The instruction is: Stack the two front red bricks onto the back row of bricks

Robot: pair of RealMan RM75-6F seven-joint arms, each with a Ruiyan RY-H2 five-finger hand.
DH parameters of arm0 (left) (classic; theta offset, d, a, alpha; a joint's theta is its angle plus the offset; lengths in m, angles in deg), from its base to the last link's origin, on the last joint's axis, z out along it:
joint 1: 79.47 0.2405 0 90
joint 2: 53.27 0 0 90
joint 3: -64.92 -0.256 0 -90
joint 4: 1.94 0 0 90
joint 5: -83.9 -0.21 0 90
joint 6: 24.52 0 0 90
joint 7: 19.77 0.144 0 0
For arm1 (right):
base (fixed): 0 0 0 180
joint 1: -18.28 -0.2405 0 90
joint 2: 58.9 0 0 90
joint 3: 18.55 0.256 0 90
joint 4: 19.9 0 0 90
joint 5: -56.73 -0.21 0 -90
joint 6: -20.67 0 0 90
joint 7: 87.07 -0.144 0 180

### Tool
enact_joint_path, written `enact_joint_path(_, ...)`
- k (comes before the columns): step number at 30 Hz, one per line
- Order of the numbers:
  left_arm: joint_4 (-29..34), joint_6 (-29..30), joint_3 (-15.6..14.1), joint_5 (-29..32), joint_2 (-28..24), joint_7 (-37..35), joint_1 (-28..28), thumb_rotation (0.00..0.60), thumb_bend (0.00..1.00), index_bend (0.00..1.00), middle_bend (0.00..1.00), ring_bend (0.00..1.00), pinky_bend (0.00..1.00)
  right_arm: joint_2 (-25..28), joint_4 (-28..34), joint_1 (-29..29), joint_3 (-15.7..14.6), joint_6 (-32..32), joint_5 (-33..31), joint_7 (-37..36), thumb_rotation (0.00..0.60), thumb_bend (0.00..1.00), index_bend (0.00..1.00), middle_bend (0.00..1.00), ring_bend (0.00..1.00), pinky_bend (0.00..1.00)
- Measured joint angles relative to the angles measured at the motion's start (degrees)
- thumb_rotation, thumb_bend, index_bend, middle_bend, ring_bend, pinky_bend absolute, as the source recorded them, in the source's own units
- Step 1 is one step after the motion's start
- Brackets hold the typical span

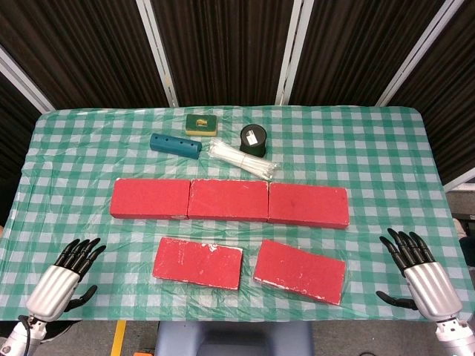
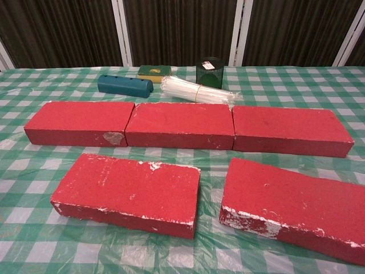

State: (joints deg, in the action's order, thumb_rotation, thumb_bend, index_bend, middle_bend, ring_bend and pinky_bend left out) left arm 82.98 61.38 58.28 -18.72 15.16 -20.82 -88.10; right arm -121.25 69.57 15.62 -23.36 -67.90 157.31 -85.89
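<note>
Both front bricks (image 1: 198,262) (image 1: 300,271) lay on the bench (image 1: 386,159) (near the back row (image 1: 229,201)). The left hand (image 1: 65,276) and right hand (image 1: 417,273) were empty, fingers spread.

left hand (image 1: 63,276), right hand (image 1: 419,274) — black fingers, silver metal backs

— We see a green and white checked tablecloth (image 1: 67,148). It looks shiny and crinkly, like thin plastic.

— And the front red bricks (image 2: 128,193)?

— We think they look matt and a bit rough, like foam. Their paint is chipped white along the edges. The back row of bricks (image 2: 180,124) looks the same, with fewer chips.

— The white sticks (image 2: 197,91)?

— Smooth and glossy, like plastic. The teal block (image 2: 125,85) looks smooth too.

— The hands?

— The left hand (image 1: 63,278) and right hand (image 1: 419,274) have shiny silver metal backs and black fingers.
</note>
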Motion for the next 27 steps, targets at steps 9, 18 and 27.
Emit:
enact_joint_path(9, 0.03, -1.09, -1.96, -4.56, -0.14, -5.78, -2.24, 0.600, 0.33, 0.00, 0.00, 0.00, 0.02, -0.02, 0.11, 0.01, -0.80, 0.21, 1.49, 0.29, 0.533, 0.14, 0.00, 0.00, 0.00, 0.00)
enact_joint_path(18, 2.38, -10.48, -4.46, -12.77, 1.41, -16.48, -13.30, 0.600, 0.29, 0.00, 0.00, 0.00, 0.00, -0.10, 0.35, 0.12, -1.73, 0.51, 2.82, 0.65, 0.534, 0.14, 0.00, 0.00, 0.00, 0.00)
enact_joint_path(27, 3.41, -22.23, -1.48, -8.45, 5.68, -17.70, -21.83, 0.600, 0.29, 0.00, 0.00, 0.00, 0.00, -0.05, 0.52, -0.35, -1.87, 1.70, 2.73, 0.62, 0.533, 0.14, 0.00, 0.00, 0.00, 0.00)
